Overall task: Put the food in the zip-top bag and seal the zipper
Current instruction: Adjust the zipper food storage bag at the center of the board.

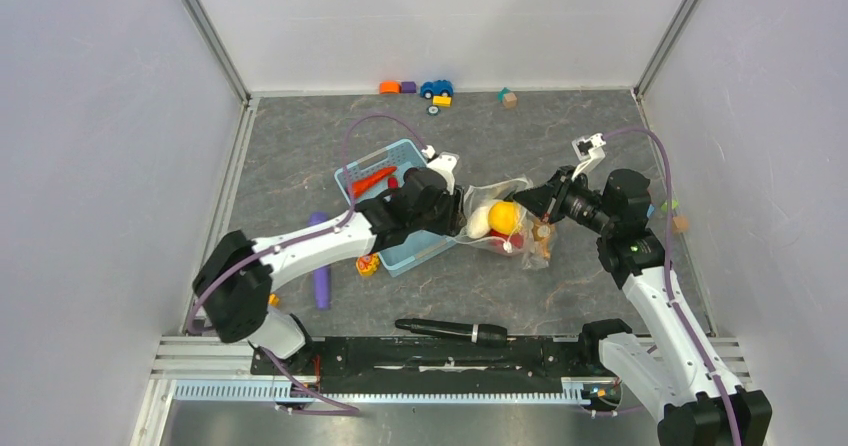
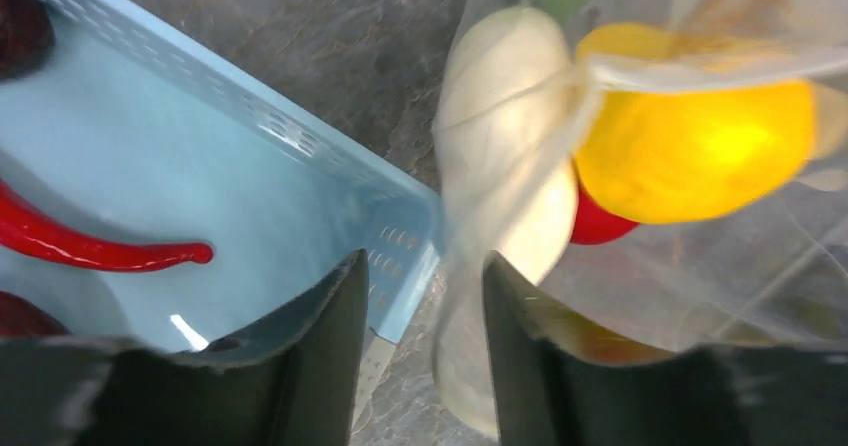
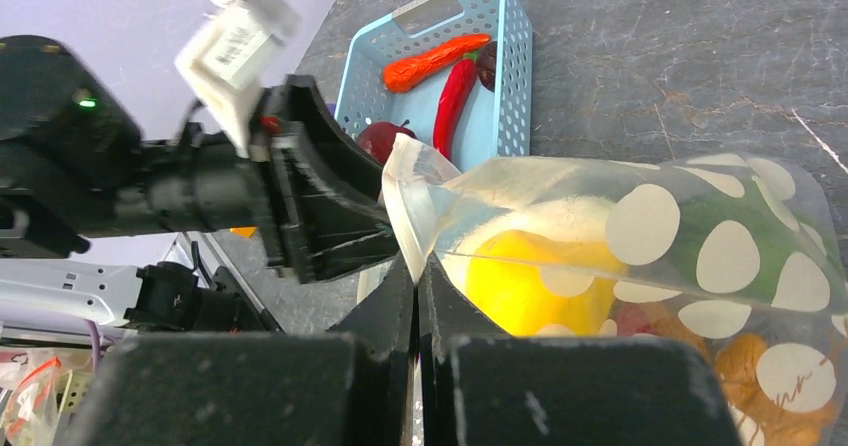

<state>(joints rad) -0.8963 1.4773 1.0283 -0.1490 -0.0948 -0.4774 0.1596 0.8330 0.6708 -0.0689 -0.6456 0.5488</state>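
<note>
Clear, crinkled polka-dot bag [image 3: 700, 216] bulges around smooth yellow ball [image 3: 515, 286].

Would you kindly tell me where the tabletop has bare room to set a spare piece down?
Free: the grey stretch between the basket and the blue toy car by the back wall; also the strip from the bag to the black pen. Crowded: mid-table, where basket, bag, left gripper and right gripper meet, and around the purple stick.

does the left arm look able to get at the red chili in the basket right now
Probably yes: the red chili lies uncovered in the light-blue basket, right beside the left gripper, whose jaws stand apart.
</note>
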